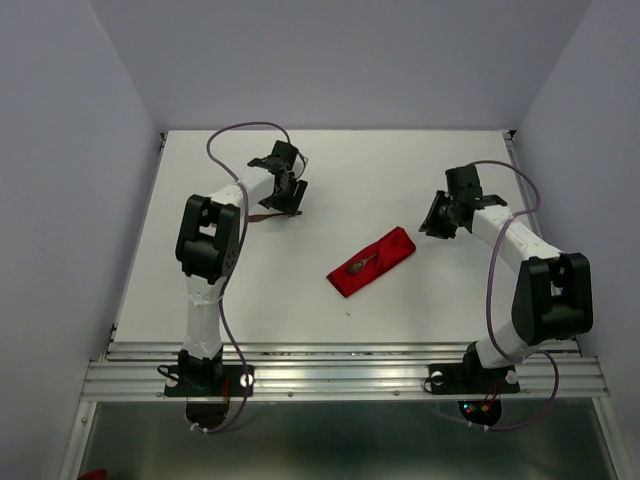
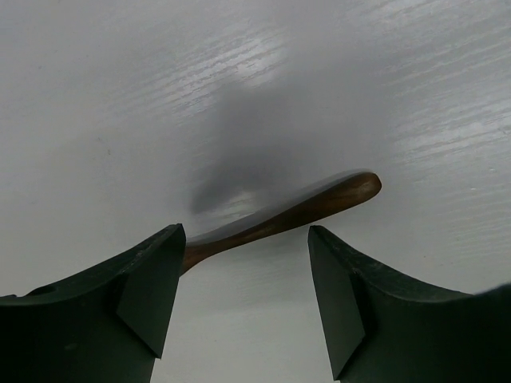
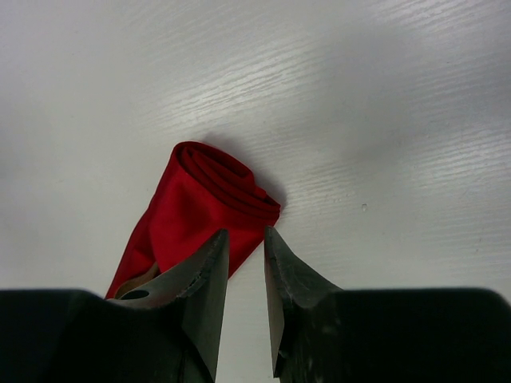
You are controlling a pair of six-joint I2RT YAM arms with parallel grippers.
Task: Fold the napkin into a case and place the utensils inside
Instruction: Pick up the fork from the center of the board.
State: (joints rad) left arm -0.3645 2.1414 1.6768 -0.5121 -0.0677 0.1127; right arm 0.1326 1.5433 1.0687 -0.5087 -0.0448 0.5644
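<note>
One case (image 1: pixel 385 256), the red cloth folded into a narrow strip, lies slantwise near the middle of the table (image 1: pixel 330 160), one end turned toward the far right corner. A dark wooden spoon (image 1: pixel 358 264) lies along it toward the nearer end. Whether it is tucked inside or only resting on top I cannot tell.

The right gripper (image 3: pixel 246 231) hangs at the case's far-right end. Its jaws stand a narrow gap apart with nothing between them, and the rolled end of the cloth is just beyond the left finger (image 3: pixel 204 275).

The second utensil (image 2: pixel 319 204) lies bare on the table toward the far left corner. The left gripper (image 2: pixel 246 231) is over it with jaws spread wide. The handle runs across the gap between them, ungripped.

That makes two utensils, one case and two grippers.
</note>
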